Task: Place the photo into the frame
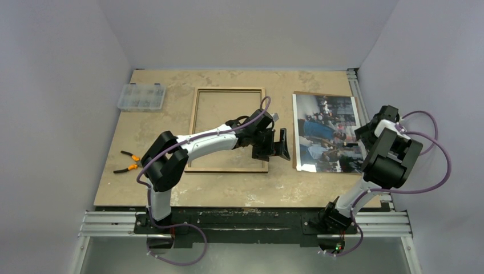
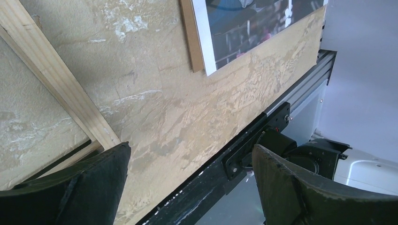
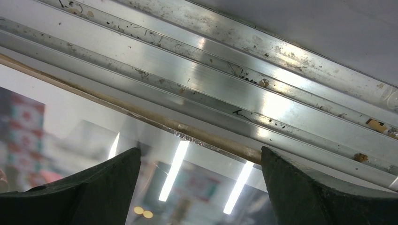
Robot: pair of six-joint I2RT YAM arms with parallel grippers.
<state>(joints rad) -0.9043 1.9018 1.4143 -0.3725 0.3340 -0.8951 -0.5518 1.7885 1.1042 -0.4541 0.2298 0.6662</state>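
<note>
The frame (image 1: 194,123) lies flat at the table's middle, tan wood back up; one rail and a corner show in the left wrist view (image 2: 61,89). The photo (image 1: 328,132) lies face up to its right, on a brown board whose edge (image 2: 192,37) shows beside it. My left gripper (image 1: 279,145) is open and empty, above the bare table between the frame's near right corner and the photo (image 2: 253,23). My right gripper (image 1: 365,134) is open and empty, low over the photo's right edge (image 3: 70,136), fingers (image 3: 108,187) either side.
A clear plastic parts box (image 1: 141,97) sits at the far left. Orange-handled pliers (image 1: 126,161) lie at the near left. An aluminium rail (image 3: 225,79) runs just beyond the photo's right edge. A black and silver rail (image 1: 245,220) bounds the near edge. Grey walls enclose the table.
</note>
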